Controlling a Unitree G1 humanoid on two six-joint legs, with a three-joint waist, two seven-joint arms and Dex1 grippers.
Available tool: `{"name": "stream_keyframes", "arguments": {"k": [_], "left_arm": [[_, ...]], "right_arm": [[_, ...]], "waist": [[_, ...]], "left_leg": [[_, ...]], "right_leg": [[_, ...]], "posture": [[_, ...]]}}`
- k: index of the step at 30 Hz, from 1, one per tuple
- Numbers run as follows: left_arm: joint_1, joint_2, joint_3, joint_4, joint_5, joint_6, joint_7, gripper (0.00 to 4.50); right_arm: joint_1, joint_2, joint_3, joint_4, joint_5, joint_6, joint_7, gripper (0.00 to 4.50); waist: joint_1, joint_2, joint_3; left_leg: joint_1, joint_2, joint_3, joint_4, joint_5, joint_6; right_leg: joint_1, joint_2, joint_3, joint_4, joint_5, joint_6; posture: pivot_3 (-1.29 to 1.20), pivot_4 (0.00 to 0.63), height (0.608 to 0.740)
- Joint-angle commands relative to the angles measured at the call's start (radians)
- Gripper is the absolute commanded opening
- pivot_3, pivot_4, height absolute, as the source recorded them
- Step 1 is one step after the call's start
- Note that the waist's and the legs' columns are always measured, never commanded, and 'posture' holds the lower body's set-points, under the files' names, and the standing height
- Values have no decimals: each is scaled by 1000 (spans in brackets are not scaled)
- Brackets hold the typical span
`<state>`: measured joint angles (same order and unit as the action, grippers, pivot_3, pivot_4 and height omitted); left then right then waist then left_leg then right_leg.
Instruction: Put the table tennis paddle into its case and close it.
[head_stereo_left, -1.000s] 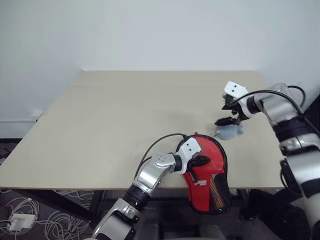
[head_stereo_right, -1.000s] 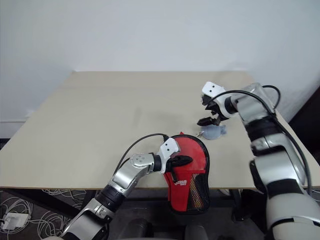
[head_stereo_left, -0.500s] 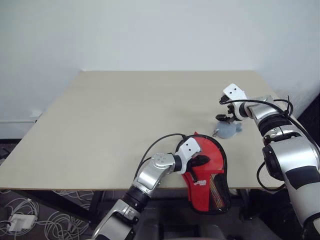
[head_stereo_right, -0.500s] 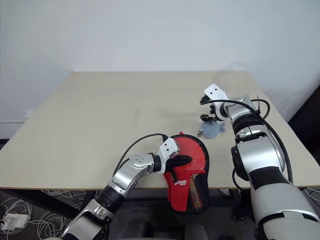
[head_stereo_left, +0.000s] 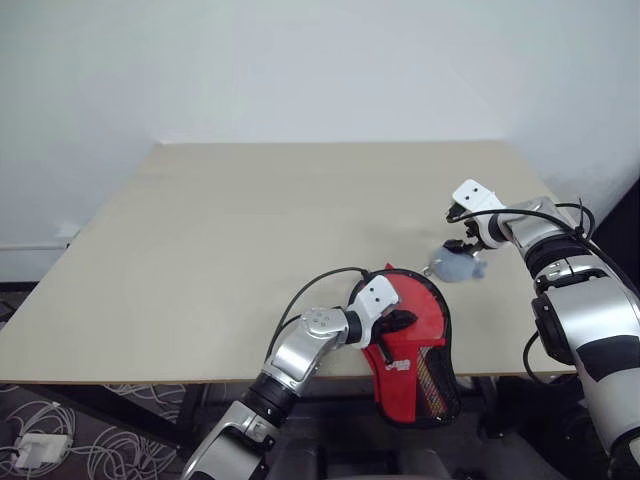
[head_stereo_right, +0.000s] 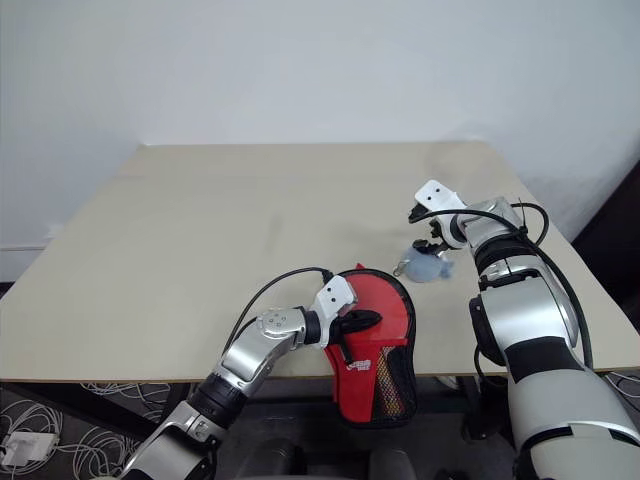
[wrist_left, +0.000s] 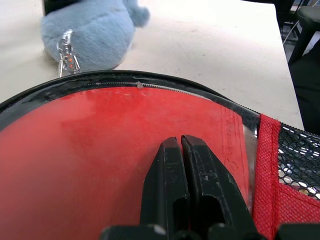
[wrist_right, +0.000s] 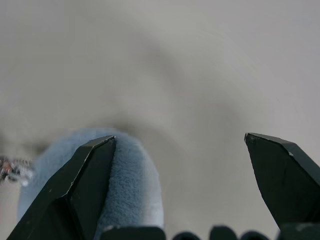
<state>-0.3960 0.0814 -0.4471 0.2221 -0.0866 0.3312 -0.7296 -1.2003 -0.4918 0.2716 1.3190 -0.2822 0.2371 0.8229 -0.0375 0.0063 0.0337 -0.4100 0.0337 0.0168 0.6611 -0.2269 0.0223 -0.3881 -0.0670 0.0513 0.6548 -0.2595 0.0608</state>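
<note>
The beige tabletop (head_stereo_left: 250, 240) carries the items at its near right. The red case (head_stereo_left: 415, 340) with black edging lies at the near edge, its dark mesh narrow end overhanging toward the robot; it appears zipped along the rounded rim. The paddle cannot be made out, so whether it is inside cannot be told. The left claw (head_stereo_left: 400, 320) rests on the case's red face, fingers (wrist_left: 182, 185) clenched together with nothing between them. A small grey-blue plush lump (head_stereo_left: 458, 265) sits just beyond the case, apart from it. The right claw (head_stereo_left: 462, 238) stands spread wide at the lump, gripping nothing.
</note>
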Motion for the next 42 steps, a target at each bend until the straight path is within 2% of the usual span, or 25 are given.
{"name": "stream_keyframes", "arguments": {"k": [1, 7, 16, 24, 31, 33, 39, 42], "left_arm": [[24, 2, -17, 38, 22, 27, 2, 0], [23, -5, -21, 43, 21, 29, 0, 0], [18, -10, -18, 50, 22, 22, -2, 0], [18, -6, -17, 48, 24, 23, 2, 0], [18, -4, -13, 49, 22, 27, 4, 0], [16, -4, -11, 53, 23, 24, 5, 0], [-14, 2, 1, 92, 30, -4, 3, 0], [-29, 6, 8, 113, 31, -17, 2, 0]], "right_arm": [[11, -35, 34, -36, -40, -13, 103, 4465], [43, -83, 78, -90, -59, -16, 296, 4465], [101, -90, 81, -207, -27, 42, 483, 4465], [164, -64, 72, -290, -25, 104, 477, 4465], [154, -65, 60, -280, -27, 120, 431, 4465], [145, -69, 54, -273, -25, 121, 421, 3943], [123, -80, 50, -273, -19, 117, 432, 1872], [124, -86, 43, -292, -6, 105, 452, 1034]], "waist": [[0, 0, 0], [0, 0, -1], [0, 1, -1], [0, 1, -1], [0, 1, -1], [0, 1, -1], [1, 1, -1], [1, 1, -1]], "left_leg": [[0, 0, 0, 0, 0, 0], [1, 0, 0, 0, 0, 0], [1, 0, -1, 1, 0, 0], [1, 0, -1, 1, 0, 0], [1, 0, -1, 1, 0, 0], [1, 0, -1, 1, 0, 0], [1, 0, -1, 1, 0, 0], [1, 0, -1, 1, 0, 0]], "right_leg": [[0, 0, 0, 0, 0, 0], [1, 0, 0, 0, 0, 0], [2, 0, -1, -1, 0, 0], [2, 0, -1, -1, 0, 0], [2, 0, -1, 0, 0, 0], [2, 0, -1, 0, 0, 0], [2, 0, -1, 0, 0, 0], [2, 0, -1, 0, 0, 0]], "posture": [[0, 0, 740], [0, 0, 740], [0, 0, 740], [0, 0, 740], [0, 0, 740], [0, 0, 740], [0, 0, 740], [0, 0, 740]]}}
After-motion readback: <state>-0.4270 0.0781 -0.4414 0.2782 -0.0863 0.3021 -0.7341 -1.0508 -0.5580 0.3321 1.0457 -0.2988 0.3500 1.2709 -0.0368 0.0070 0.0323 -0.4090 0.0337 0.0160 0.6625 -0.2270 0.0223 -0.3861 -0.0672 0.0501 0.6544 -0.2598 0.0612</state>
